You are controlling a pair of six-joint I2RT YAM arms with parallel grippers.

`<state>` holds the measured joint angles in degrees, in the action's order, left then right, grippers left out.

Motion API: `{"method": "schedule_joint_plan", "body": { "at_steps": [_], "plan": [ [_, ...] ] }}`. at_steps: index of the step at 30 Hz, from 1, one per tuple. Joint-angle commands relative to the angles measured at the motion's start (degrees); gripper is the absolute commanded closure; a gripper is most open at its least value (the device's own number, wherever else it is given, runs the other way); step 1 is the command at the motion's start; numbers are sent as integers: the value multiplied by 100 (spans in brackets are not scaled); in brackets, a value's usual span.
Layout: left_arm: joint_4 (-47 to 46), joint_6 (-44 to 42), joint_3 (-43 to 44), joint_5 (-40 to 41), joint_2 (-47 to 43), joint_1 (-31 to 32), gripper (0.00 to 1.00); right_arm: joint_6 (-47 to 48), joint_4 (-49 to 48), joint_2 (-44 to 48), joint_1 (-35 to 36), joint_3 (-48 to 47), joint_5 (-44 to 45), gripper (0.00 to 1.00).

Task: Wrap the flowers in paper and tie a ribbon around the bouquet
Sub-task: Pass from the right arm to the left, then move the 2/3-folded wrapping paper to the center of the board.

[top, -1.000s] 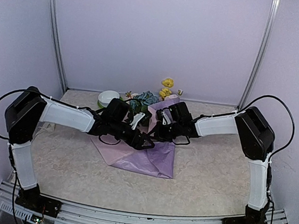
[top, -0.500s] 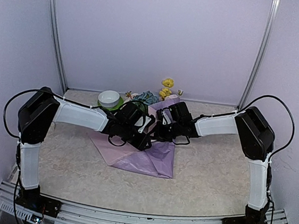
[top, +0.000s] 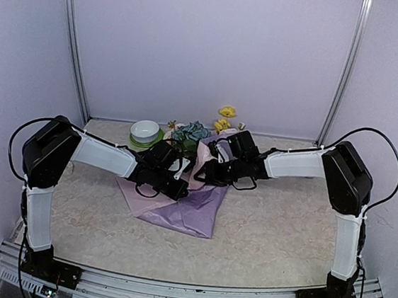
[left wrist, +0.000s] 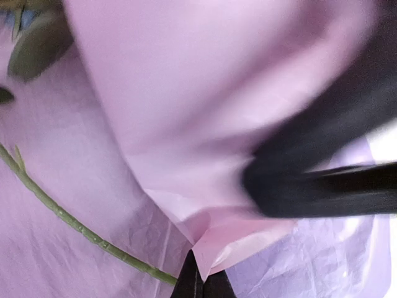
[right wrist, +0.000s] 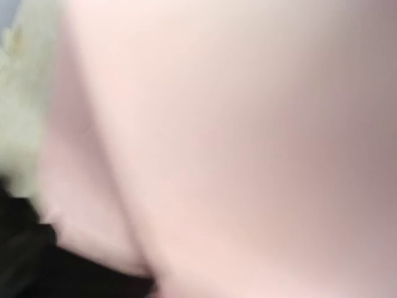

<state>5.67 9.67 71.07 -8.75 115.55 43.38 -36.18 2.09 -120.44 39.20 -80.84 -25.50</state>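
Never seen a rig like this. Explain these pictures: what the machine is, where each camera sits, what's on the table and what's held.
These are two robot arms bolted at the near edge of a table, each ending in a two-finger gripper. The wide picture looks down from above and behind them; the other two come from cameras on the wrists. On the table lie a lilac sheet of paper, flowers at its far end, and a white bowl. The left wrist view shows the left gripper shut, pinching a fold of the paper, a green stem lying nearby. The right wrist view is a pink blur, so whether the right gripper holds anything cannot be told.
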Motion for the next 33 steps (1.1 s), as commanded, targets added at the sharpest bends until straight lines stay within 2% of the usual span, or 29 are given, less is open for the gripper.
{"method": "schedule_joint_plan", "body": {
  "at_steps": [1,2,3,5,7,11,16,21,29,33],
  "plan": [
    [-752,513,-582,-943,-94,-508,100,933,323,996,35,212,-276,46],
    [-865,578,-657,-1081,-86,-559,100,1214,333,1207,35,375,-431,38],
    [-944,621,-720,-1158,-77,-590,100,1407,359,1424,35,554,-567,34],
    [-1046,666,-807,-1341,-64,-609,100,1556,412,1894,35,967,-765,30],
    [-1276,806,-965,-1504,-108,-633,100,1456,552,2216,35,1400,-601,30],
    [-1917,1112,-1342,-1787,-233,-765,100,606,468,2511,35,2502,-130,26],
    [-1913,1281,-1383,-1869,-131,-789,100,-533,-940,2170,124,3325,-990,18],
    [-2016,1331,-1499,-1880,-181,-802,100,-892,-1591,1868,471,3353,-1158,21],
    [-2214,1480,-1552,-1998,-138,-830,100,-1531,-2515,1283,717,3600,-1364,37],
    [-2259,1504,-1574,-2000,-121,-838,100,-1697,-2811,1139,801,3611,-1447,42]
  ]
}}
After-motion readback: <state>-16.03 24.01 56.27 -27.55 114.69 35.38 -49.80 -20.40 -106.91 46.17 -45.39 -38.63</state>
